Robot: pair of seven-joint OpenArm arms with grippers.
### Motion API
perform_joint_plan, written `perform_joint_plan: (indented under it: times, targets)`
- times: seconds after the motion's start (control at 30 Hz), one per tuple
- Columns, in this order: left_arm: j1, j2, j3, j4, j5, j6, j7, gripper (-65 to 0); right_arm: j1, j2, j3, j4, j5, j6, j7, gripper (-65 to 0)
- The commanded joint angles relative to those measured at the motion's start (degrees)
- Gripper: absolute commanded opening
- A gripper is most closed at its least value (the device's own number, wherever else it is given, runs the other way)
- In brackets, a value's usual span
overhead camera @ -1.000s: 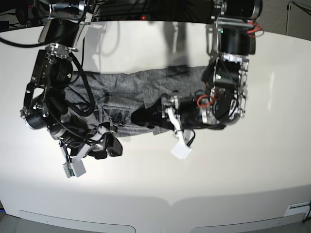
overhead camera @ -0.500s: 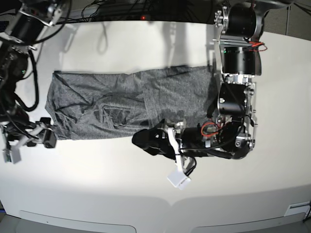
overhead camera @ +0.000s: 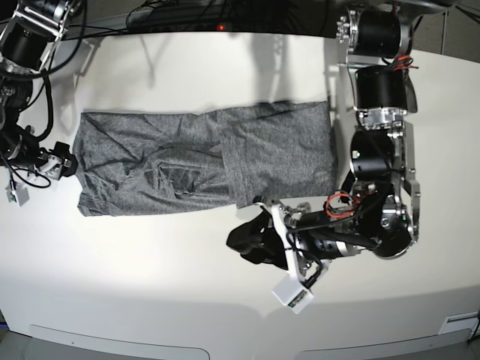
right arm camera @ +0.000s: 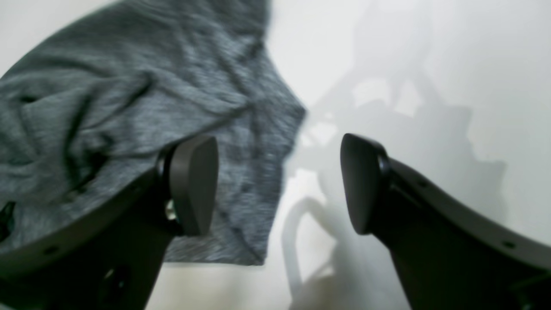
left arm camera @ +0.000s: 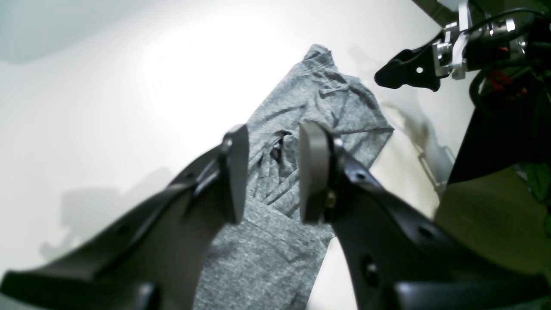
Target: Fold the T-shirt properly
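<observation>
The heather-grey T-shirt (overhead camera: 202,161) lies flat on the white table (overhead camera: 150,285) as a long strip, with a folded flap over its right part. My left gripper (overhead camera: 251,240) hovers just in front of the shirt's near edge. In the left wrist view this gripper (left arm camera: 273,150) is open with nothing between its fingers, and the T-shirt (left arm camera: 318,99) is below. My right gripper (overhead camera: 61,162) sits at the shirt's left end. In the right wrist view it (right arm camera: 277,172) stands wide open and empty above the corner of the T-shirt (right arm camera: 129,107).
A white tag (overhead camera: 294,292) hangs from the left gripper and another white tag (overhead camera: 18,193) from the right one. Dark cables (overhead camera: 187,13) run along the table's back edge. The left arm's black body (overhead camera: 379,187) stands right of the shirt.
Both arms have drawn off the shirt, which now lies spread out. The right gripper swung to the shirt's left end and opened wide. The left gripper moved toward the front and narrowed.
</observation>
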Motion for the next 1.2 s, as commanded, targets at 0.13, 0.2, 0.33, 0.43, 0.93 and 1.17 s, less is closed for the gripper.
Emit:
perform_joint_plan:
  times: [0.13, 0.2, 0.33, 0.43, 0.93, 1.17]
  targets:
    - [-1.5, 0.3, 0.1, 1.0, -5.5, -0.4, -1.7, -46.1, 1.7, 2.5, 0.4, -5.4, 4.0, 2.2, 2.3, -20.9]
    - [-1.5, 0.3, 0.1, 1.0, -7.2, -0.4, -1.7, -46.1, 2.5, 2.5, 0.3, -8.2, 6.4, 2.7, 2.3, -20.9]
    - [-1.5, 0.3, 0.1, 0.9, -10.0, -0.4, -1.7, -46.1, 4.8, 1.6, 0.3, -13.5, 7.3, 4.8, 2.3, -20.9]
    - [-1.4, 0.3, 0.1, 0.6, -12.7, -0.4, -1.6, -46.1, 5.5, 0.7, -0.6, -16.0, 7.5, 5.4, 2.2, -20.9]
    - [-1.0, -6.5, 0.1, -0.6, 2.6, 0.3, -6.4, -57.8, 5.6, 0.3, -13.0, -16.5, 14.7, 5.5, -1.2, -37.1]
    - [6.1, -14.6, 0.1, -0.6, 2.6, 0.4, -7.4, -65.0, 7.5, 0.3, -13.2, -16.5, 19.6, 5.5, -2.6, -65.0]
